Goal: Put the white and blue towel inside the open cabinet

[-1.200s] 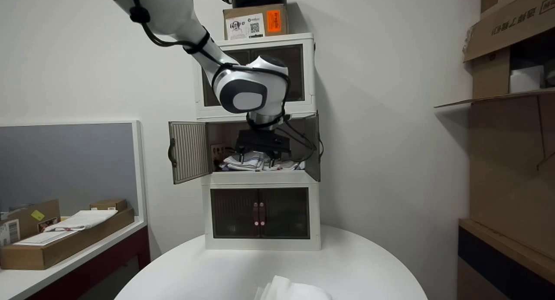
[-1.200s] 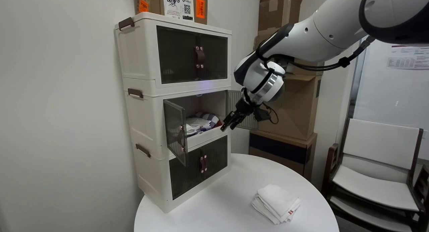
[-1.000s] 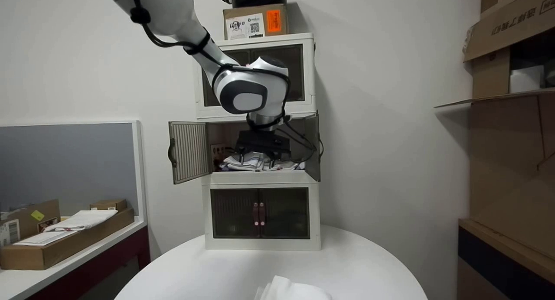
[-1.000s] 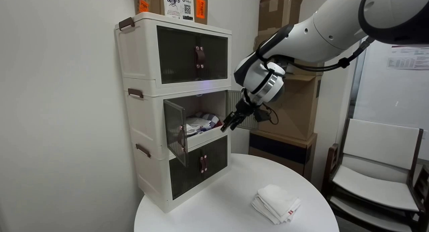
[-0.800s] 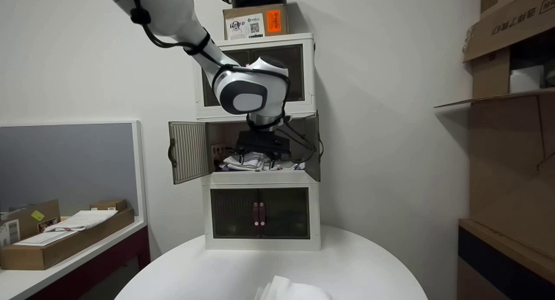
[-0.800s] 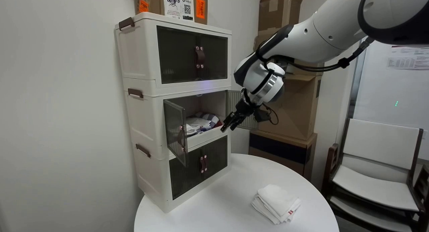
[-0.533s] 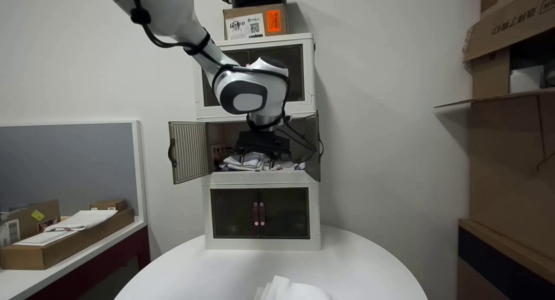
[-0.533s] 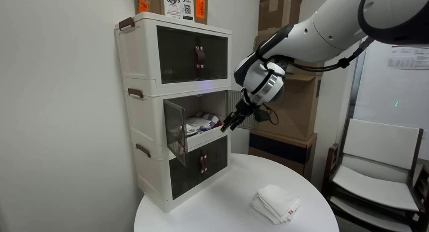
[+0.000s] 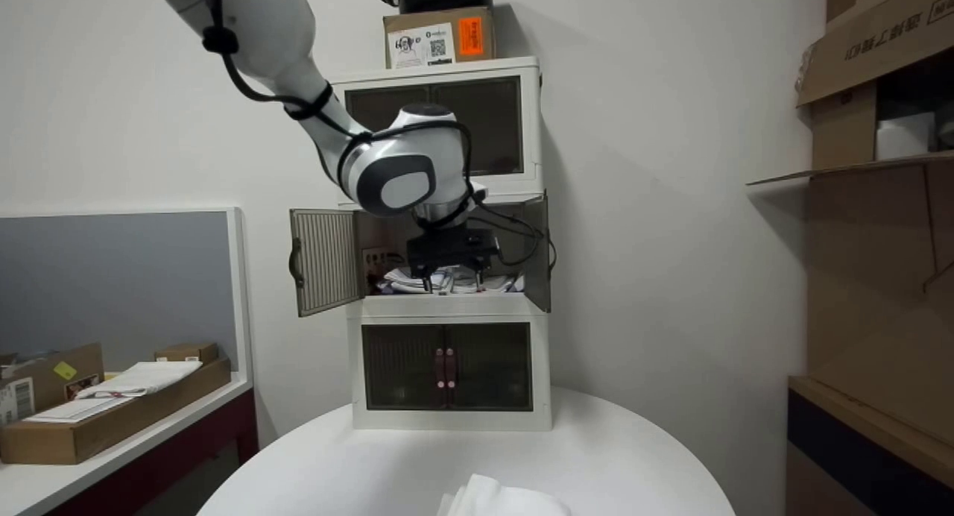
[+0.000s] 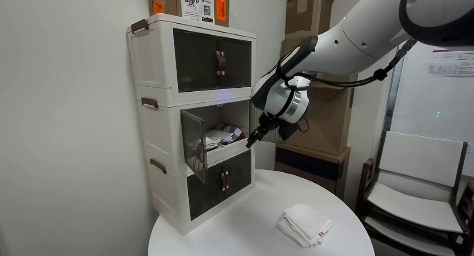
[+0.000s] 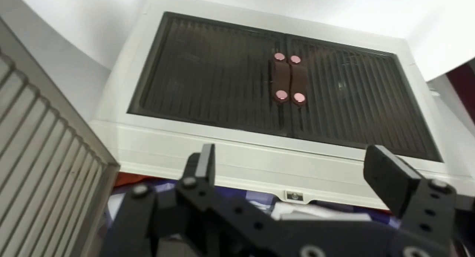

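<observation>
Inside the open cabinet point(image 10: 159, 132), between two swung-out doors point(image 10: 193, 139), the white and blue towel point(image 10: 233, 131) is seen bunched among paler cloths point(image 10: 215, 134). Which way it is pointed, and its long axis, cannot be told from the folds. The jaws are spread wide just outside the opening, in front of the sill point(image 10: 230, 150); the towel is found beyond their tips, farther inside.
</observation>
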Motion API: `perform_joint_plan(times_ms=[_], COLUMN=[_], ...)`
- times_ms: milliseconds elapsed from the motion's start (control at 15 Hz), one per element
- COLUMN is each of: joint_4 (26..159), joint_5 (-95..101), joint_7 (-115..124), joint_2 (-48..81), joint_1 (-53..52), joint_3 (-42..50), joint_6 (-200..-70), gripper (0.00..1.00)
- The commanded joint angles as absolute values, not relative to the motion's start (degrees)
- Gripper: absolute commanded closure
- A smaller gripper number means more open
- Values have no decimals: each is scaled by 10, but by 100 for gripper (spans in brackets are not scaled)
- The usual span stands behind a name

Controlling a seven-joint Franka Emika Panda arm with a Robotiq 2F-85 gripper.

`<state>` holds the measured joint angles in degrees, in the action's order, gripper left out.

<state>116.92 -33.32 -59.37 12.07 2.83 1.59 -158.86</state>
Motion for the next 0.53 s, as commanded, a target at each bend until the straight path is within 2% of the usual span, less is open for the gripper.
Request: perform_joint_plan(times_ms=[0, 133, 333, 400, 467], joint_4=[1251, 1293, 1318, 1306, 1313], joint_5=[-247, -169, -124, -141, -140], joint_7=[-517, -433, -400, -411, -410], joint_2=[101, 110, 152, 132, 138], joint_1=[-38, -94, -185, -140, -151], joint_3=[52, 109, 247, 177, 197], joint_6=[-1749, -1844, -1929, -1886, -1894], gripper=[0, 0, 0, 0, 0])
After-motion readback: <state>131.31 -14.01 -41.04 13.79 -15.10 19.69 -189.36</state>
